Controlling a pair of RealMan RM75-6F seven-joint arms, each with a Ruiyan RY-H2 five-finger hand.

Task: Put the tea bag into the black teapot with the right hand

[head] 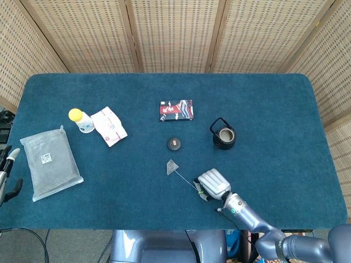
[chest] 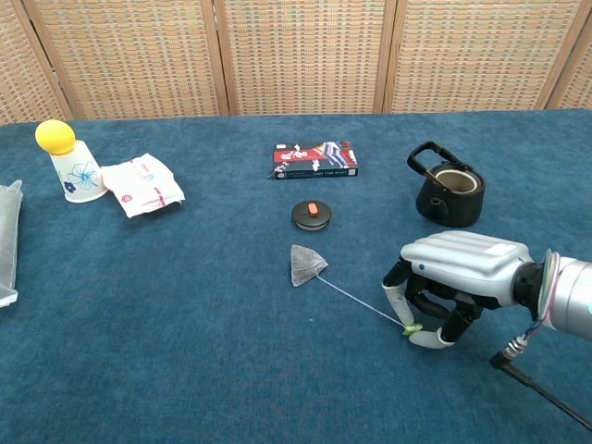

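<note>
blue-carpeted table point(head: 285, 109), black teapot point(head: 224, 135), round lid point(head: 174, 143), tea bag point(head: 171, 166), flat box point(head: 176, 109), paper packet point(head: 108, 126), yellow-capped cup point(head: 80, 120), clear plastic bag point(head: 50, 163)
</note>
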